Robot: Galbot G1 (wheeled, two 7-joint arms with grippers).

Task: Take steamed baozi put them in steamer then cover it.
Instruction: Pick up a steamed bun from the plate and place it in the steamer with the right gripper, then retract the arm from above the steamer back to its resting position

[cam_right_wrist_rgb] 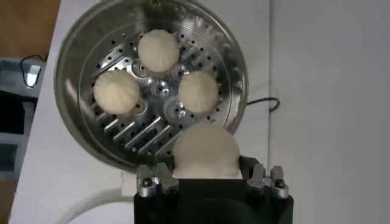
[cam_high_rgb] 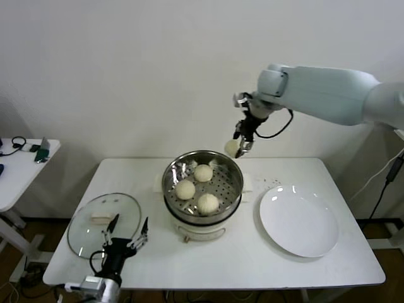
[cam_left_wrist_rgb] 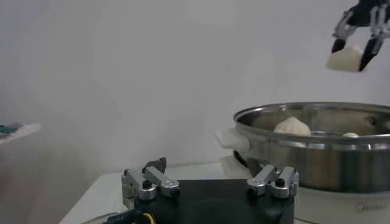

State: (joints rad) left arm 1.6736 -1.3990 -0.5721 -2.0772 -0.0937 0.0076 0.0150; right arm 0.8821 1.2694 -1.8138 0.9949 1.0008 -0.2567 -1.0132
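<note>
Right gripper (cam_high_rgb: 242,144): you had it high over the far rim of the steamer (cam_high_rgb: 203,182), fingers clenched on the 4th baozi (cam_high_rgb: 232,147).
Baozi in the basket: 3 buns (cam_right_wrist_rgb: 158,50) already lay on the perforated floor, clustered at the middle and apart from one another.
Key relation: in the head view the held bun hung at about 1 o'clock from the basket's centre, just above the rim, so the free patch of floor lay below it and toward you, at about 7 o'clock from the fingers.
Bun shape: round, no long axis to align.
Nearer arm: the right one, by far.
Left gripper (cam_high_rgb: 126,237): you had it parked at the table's near edge, fingers released and empty, beside the glass lid (cam_high_rgb: 104,224) at 8 o'clock from the steamer.
Plate (cam_high_rgb: 299,221): bare, at 4 o'clock from the steamer.
Remaining, by my reading: lower, release, then cover.
</note>
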